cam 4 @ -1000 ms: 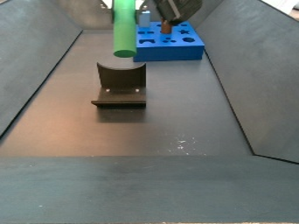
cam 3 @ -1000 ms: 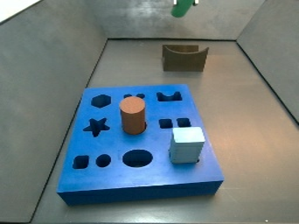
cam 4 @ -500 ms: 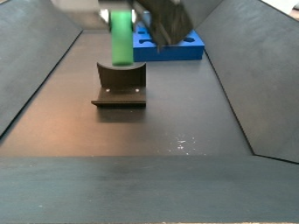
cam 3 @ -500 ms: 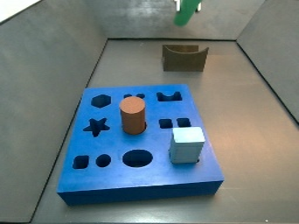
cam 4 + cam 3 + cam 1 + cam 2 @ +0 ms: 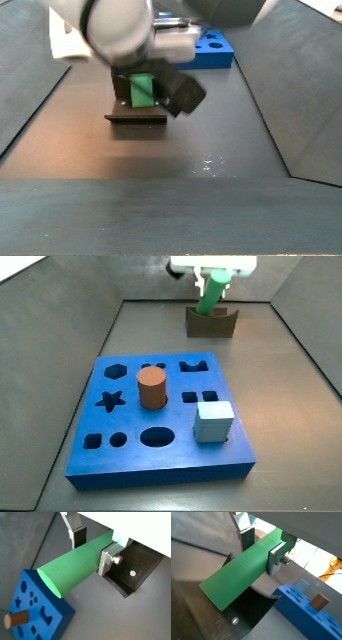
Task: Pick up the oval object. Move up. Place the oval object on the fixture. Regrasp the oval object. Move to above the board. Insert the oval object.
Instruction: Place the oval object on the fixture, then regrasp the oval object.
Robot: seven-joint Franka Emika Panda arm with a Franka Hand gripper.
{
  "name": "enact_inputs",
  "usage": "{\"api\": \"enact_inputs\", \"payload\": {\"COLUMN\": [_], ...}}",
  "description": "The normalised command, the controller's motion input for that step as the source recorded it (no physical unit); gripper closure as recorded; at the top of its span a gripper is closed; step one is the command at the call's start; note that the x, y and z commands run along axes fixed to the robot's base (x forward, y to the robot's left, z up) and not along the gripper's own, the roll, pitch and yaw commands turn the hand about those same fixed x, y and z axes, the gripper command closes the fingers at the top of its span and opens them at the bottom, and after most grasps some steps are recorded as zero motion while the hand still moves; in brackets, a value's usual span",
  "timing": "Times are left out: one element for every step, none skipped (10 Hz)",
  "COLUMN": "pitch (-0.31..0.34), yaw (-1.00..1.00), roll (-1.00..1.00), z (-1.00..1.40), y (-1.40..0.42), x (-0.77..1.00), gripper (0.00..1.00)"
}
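Note:
My gripper is shut on the oval object, a bright green rounded peg clamped between the two silver fingers in both wrist views. In a side view the peg hangs tilted from the gripper, its lower end at the U-notch of the dark fixture. Whether it touches the notch is unclear. The peg shows just above the fixture, mostly in plain view. The blue board lies nearer the front, away from the gripper.
A brown-orange cylinder and a pale grey-blue cube stand in the board. Several shaped holes in the board are open. Sloping grey walls enclose the dark floor on both sides and behind the fixture.
The gripper has come down with the green peg, from high above the fixture to the level of its notch. The board and its pieces have not moved.

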Motion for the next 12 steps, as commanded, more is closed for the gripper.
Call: {"api": "enact_inputs", "payload": {"pitch": [0.02,-0.019,-0.041,-0.068,-0.076,-0.076,-0.074,0.0,0.018,0.02,0.034,0.045], "yaw": [-0.23,-0.2,-0.17,-0.14,-0.11,-0.07,-0.04,0.0,0.03,0.03,0.03,0.02], "roll": [-0.19,-0.18,-0.15,-0.13,-0.13,-0.13,-0.13,0.0,0.02,0.03,0.04,0.06], "z": [-0.9,-0.64,-0.48,-0.42,-0.41,-0.41,-0.41,0.0,1.0,1.0,1.0,1.0], "y": [0.13,0.1,0.1,0.13,0.13,0.13,0.13,0.0,0.0,0.0,0.01,0.0], "x": [0.19,0.14,0.11,0.1,0.09,0.09,0.09,0.0,0.0,0.0,-0.02,-0.03], "gripper": [1.0,1.0,1.0,1.0,1.0,1.0,1.0,0.0,0.0,0.0,0.0,0.0]}}
